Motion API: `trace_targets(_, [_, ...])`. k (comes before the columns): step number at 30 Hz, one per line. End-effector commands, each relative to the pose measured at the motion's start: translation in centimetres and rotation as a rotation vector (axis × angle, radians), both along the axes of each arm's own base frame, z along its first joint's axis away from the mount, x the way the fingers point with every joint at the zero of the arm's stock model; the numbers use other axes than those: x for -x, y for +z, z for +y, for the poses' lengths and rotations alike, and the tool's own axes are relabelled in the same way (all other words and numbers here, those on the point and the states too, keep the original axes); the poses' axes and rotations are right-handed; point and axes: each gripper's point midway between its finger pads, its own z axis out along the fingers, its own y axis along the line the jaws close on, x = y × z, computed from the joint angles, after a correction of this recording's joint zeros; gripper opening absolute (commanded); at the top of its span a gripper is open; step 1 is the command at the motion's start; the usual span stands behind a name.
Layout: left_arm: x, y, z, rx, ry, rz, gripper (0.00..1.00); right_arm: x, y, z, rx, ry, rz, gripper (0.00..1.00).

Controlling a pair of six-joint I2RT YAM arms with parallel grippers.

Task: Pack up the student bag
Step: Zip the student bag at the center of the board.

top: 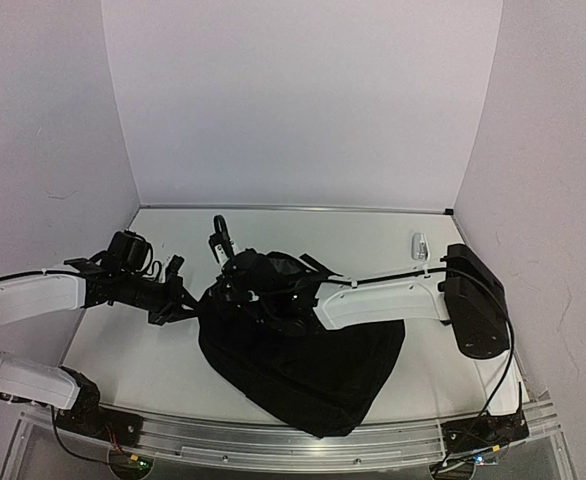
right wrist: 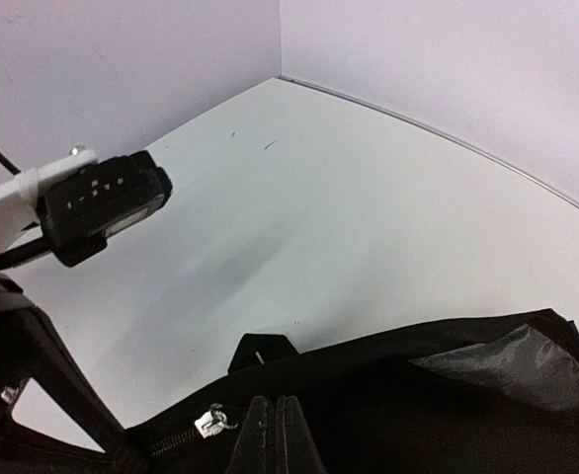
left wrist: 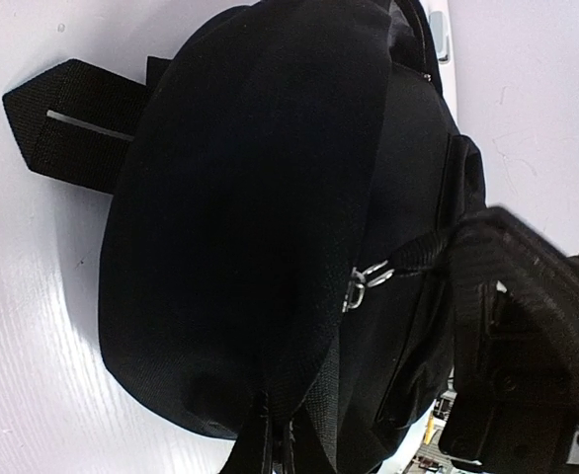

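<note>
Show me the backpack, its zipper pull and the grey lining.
backpack [top: 303, 365]: top view, lower black fabric.
zipper pull [right wrist: 213, 421]: right wrist view, metal tab.
grey lining [right wrist: 512, 363]: right wrist view, exposed inner cloth.

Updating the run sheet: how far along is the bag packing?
Done: unclear, the student bag hides any contents. In hand: left gripper and right gripper both pinch its fabric, shut. Left: mouth gapes, grey lining showing, zipper unclosed.
</note>
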Motion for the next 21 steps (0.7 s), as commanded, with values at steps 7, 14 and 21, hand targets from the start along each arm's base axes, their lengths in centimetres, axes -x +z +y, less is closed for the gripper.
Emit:
trace_targets(7, [0.6, -0.4, 1.6, -0.101, 0.023, 0.030, 0.00, -6.7, 2.0, -3.1, -0.049, -0.248, -0.063, 0.00])
trace_targets(14, [0.4, 0.3, 3.2, -0.169, 0.095, 0.009, 0.00, -8.7, 1.3, -5.5, -0.036, -0.308, -0.044, 0.00])
trace_targets(21, [0.7, 0.5, 3.8, -0.196, 0.110, 0.014, 0.00, -10.0, 0.9, -7.4, -0.039, -0.348, -0.018, 0.00])
